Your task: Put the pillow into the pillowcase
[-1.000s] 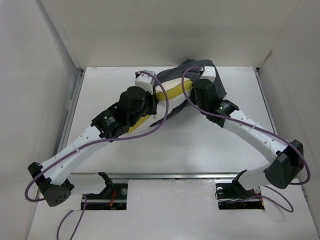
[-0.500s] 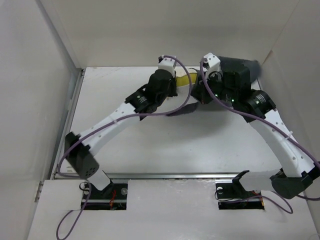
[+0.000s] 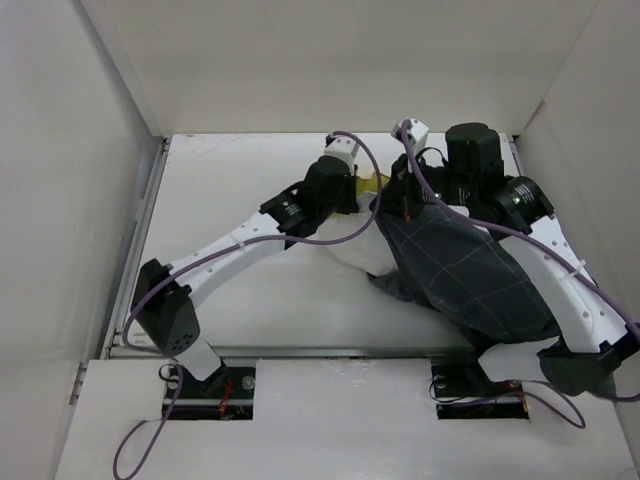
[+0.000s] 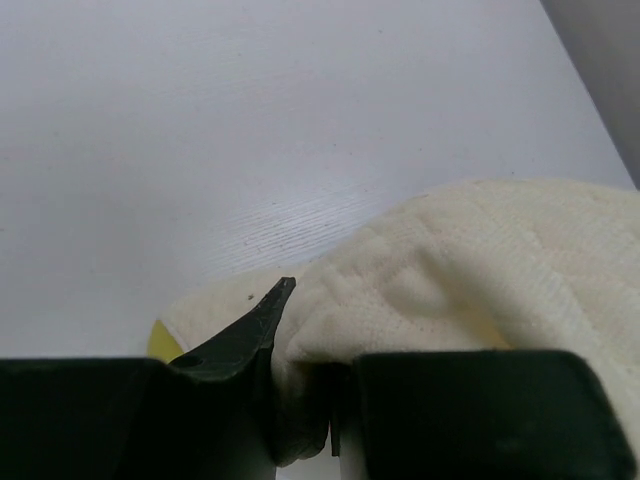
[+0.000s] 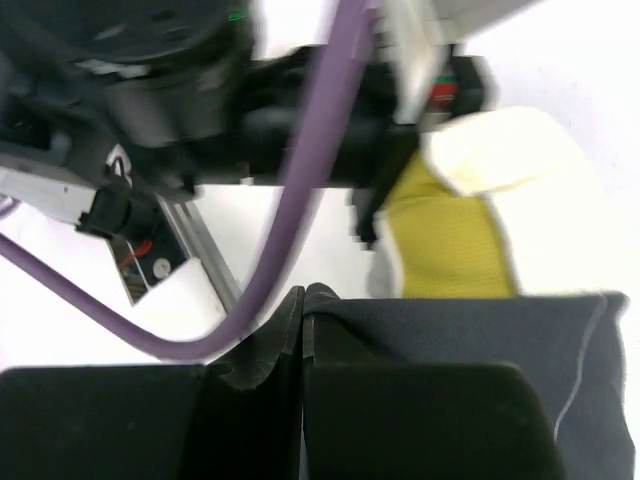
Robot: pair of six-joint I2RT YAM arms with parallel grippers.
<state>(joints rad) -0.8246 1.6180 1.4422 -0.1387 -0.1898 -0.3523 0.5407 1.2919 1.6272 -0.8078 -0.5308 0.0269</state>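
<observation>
The dark checked pillowcase hangs spread from the middle of the table toward the near right, beneath my right arm. My right gripper is shut on its upper edge; in the right wrist view the fingers pinch the dark cloth. A good yellow and cream part of the pillow shows to the left of the case. My left gripper is shut on that end. Up close, its fingers squeeze the cream quilted edge, beside the pillow's yellow band.
White walls close the table on the left, back and right. A metal rail runs along the near edge. Purple cables loop from both wrists. The left arm's wrist fills the top of the right wrist view.
Both arms have swung. The pillowcase, bunched at the back before, is now pulled out toward the near right and covers part of the pillow. Both grips are unchanged.
</observation>
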